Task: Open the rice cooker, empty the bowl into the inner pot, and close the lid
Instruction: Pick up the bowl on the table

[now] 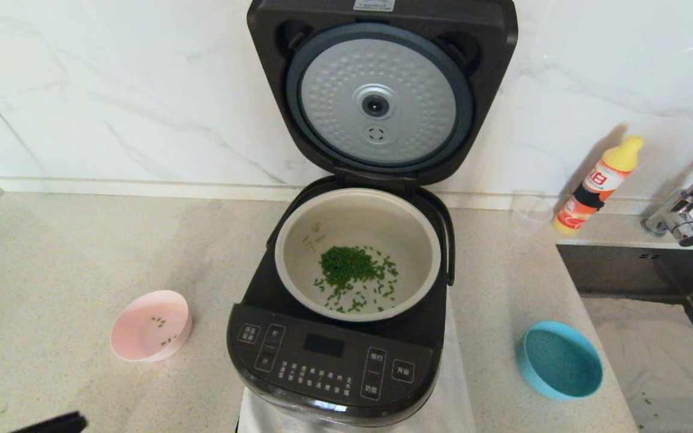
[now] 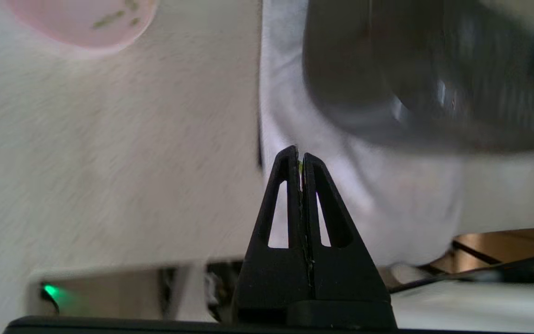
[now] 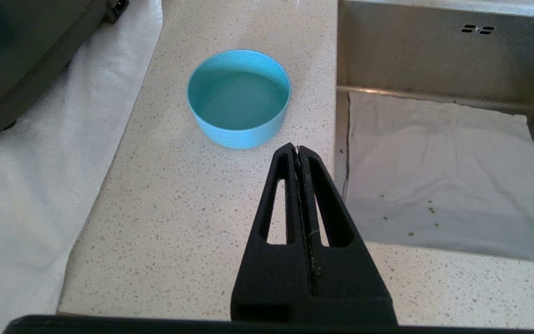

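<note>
Greens are in the inner pot, so I'll push the lid down evenly. Both hands, left and right, are apart, on opposite sides of the rice cooker.

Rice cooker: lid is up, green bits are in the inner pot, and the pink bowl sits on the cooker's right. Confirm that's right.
Not quite. In the head view the pink bowl sits on the left of the rice cooker; the blue bowl is on its right. The lid is up, with green bits in the inner pot.
</note>
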{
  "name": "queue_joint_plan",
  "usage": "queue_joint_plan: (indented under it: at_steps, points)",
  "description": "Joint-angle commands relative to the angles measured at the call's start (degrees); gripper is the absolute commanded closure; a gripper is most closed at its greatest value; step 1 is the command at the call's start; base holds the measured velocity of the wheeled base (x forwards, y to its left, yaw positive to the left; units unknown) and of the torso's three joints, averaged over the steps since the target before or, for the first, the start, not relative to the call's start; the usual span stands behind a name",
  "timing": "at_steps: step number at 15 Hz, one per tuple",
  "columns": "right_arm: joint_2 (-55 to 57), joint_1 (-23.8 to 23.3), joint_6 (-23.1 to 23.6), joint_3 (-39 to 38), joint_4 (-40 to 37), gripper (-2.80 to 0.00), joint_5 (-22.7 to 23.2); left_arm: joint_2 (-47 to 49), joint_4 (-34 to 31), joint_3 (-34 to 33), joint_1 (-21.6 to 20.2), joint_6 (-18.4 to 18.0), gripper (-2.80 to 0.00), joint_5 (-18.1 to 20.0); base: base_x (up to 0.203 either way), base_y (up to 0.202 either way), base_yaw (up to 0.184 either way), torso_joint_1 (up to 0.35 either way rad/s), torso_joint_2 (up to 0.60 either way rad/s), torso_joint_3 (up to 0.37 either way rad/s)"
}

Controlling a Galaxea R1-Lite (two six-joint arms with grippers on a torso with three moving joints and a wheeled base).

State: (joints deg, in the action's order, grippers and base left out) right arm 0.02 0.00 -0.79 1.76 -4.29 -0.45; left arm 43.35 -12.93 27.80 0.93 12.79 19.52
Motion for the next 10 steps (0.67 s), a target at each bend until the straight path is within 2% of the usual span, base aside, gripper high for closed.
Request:
queue_joint_plan:
  at_steps: [1, 4, 6, 8, 10]
  points:
    - [-0.02, 0.0, -0.01, 0.0, -0.02, 0.0, 0.01, 20.87, 3.03, 5.39, 0.21, 0.65, 0.0, 1.77, 0.0, 0.0, 0.0, 0.0, 0.0, 0.0]
    - [-0.02, 0.0, -0.01, 0.0, -0.02, 0.0, 0.01, 33.78, 7.55, 12.28, 0.95, 1.53, 0.0, 7.89, 0.0, 0.0, 0.0, 0.0, 0.0, 0.0]
    - [-0.02, 0.0, -0.01, 0.0, -0.02, 0.0, 0.01, 39.55, 11.5, 14.23, 3.05, 1.64, 0.0, 10.08, 0.0, 0.0, 0.0, 0.0, 0.0, 0.0]
    - [-0.02, 0.0, -0.01, 0.0, -0.02, 0.0, 0.01, 44.72, 18.75, 14.98, 5.69, 1.94, 0.0, 10.26, 0.0, 0.0, 0.0, 0.0, 0.0, 0.0]
    - [-0.02, 0.0, -0.01, 0.0, -0.02, 0.0, 0.01, 48.47, 23.79, 15.32, 8.99, 1.95, 0.0, 6.19, 0.0, 0.0, 0.0, 0.0, 0.0, 0.0]
